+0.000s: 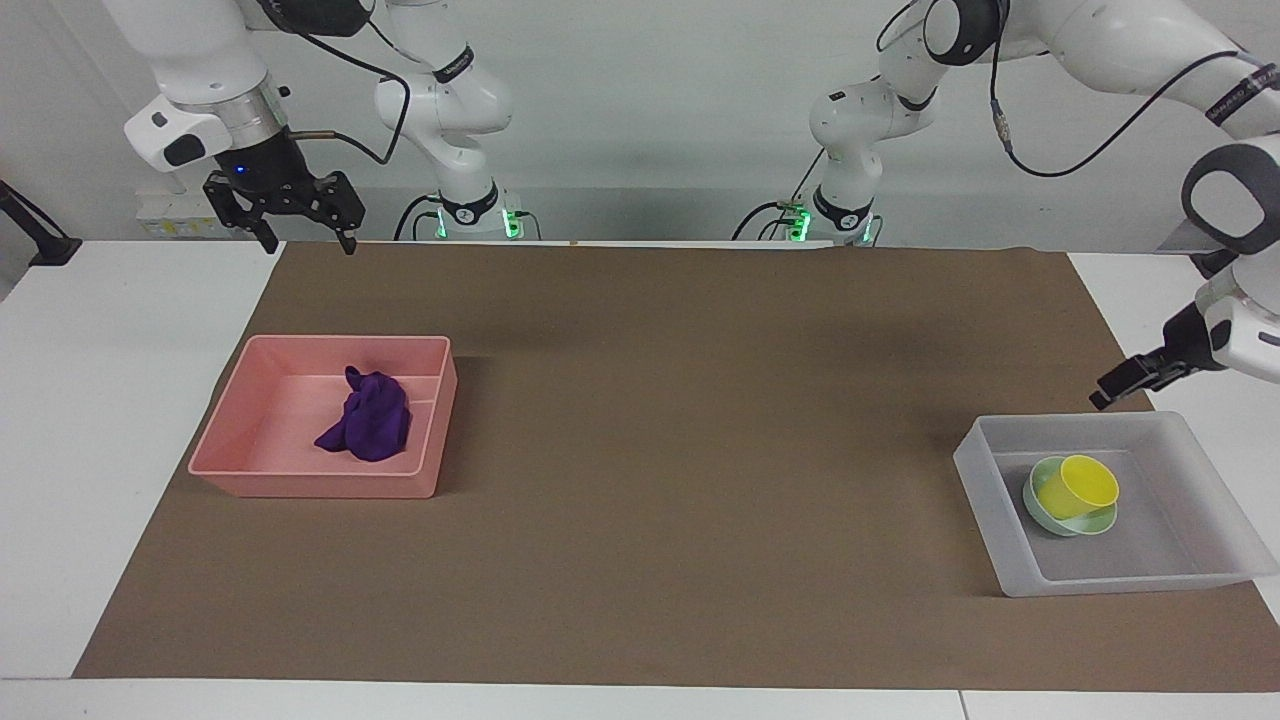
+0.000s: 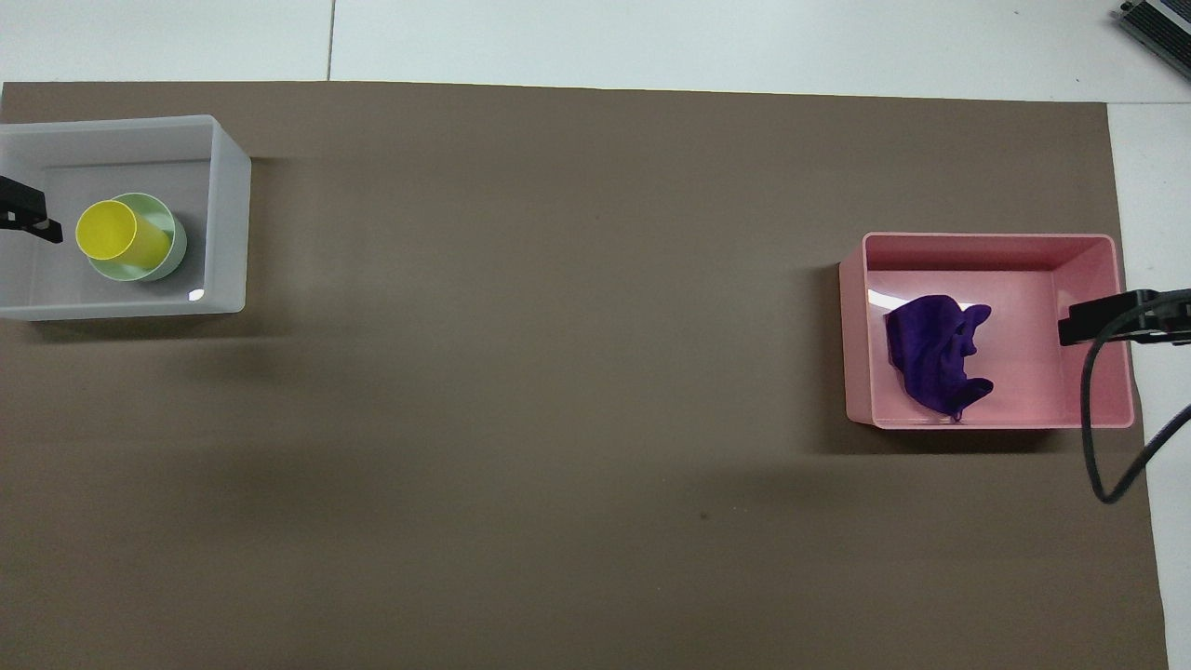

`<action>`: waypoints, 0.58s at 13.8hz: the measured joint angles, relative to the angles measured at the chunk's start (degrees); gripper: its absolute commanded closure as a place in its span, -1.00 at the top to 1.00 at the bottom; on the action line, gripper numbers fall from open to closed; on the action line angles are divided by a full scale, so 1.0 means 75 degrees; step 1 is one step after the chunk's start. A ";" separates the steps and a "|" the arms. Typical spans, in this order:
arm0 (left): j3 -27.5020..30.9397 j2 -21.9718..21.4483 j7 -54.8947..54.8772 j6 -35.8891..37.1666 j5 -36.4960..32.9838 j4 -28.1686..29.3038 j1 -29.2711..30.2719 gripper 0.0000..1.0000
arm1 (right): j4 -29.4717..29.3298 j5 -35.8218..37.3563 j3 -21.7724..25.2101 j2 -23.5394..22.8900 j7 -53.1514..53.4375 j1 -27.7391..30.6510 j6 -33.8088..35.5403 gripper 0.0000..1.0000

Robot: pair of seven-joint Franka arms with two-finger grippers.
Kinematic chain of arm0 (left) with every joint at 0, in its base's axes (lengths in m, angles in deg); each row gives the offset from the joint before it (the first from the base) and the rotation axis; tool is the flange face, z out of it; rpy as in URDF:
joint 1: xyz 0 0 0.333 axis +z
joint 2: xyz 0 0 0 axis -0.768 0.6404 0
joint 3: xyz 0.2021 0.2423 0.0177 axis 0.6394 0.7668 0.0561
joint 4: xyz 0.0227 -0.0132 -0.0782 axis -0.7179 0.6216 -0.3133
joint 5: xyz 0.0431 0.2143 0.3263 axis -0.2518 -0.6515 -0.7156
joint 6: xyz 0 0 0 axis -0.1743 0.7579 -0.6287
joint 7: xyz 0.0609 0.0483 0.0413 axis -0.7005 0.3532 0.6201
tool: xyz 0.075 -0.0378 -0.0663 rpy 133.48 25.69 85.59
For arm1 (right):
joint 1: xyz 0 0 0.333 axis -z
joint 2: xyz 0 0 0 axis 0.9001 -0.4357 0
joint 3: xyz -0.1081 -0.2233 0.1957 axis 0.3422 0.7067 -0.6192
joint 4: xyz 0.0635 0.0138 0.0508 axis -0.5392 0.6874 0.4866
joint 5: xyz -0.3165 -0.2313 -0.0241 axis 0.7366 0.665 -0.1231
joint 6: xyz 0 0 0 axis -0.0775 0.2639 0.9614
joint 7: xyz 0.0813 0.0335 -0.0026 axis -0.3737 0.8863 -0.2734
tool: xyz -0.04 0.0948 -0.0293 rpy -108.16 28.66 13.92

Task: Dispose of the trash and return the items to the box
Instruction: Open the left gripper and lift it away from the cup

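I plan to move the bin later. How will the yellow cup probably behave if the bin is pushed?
The yellow cup sits tilted inside the green bowl, not flat on the clear bin, so it would likely rock or tip. It looks like thin plastic, so probably light and rigid. Its round wall suggests it could roll.

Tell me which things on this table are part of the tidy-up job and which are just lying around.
Part of the job:
purple cloth, lying in the pink bin
yellow cup, sitting in the mint-green bowl
translucent bin, holding the bowl and cup

Just there:
brown mat
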 measured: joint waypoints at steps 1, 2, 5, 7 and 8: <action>-0.0020 -0.0303 -0.0017 0.0430 0.0000 0.0004 -0.0185 1.00 | 0.0001 0.0001 0.0005 0.0000 0.0001 0.0004 0.0000 1.00; -0.0034 -0.0579 -0.0016 0.0683 0.0001 0.0018 -0.0428 1.00 | 0.0009 0.0001 0.0013 0.0000 0.0004 0.0008 0.0000 1.00; -0.0051 -0.1025 0.0933 0.0815 -0.0010 0.0194 -0.1360 1.00 | 0.0071 0.0001 0.0027 0.0000 0.0018 0.0010 -0.0054 1.00; -0.0023 -0.1349 0.1207 0.0424 -0.0031 0.0847 -0.1694 1.00 | 0.0105 0.0001 0.0027 0.0000 0.0020 0.0010 -0.0102 1.00; -0.0006 -0.1634 0.1225 0.0115 -0.0077 0.1375 -0.1832 1.00 | 0.0122 0.0001 0.0027 0.0000 0.0023 0.0011 -0.0109 1.00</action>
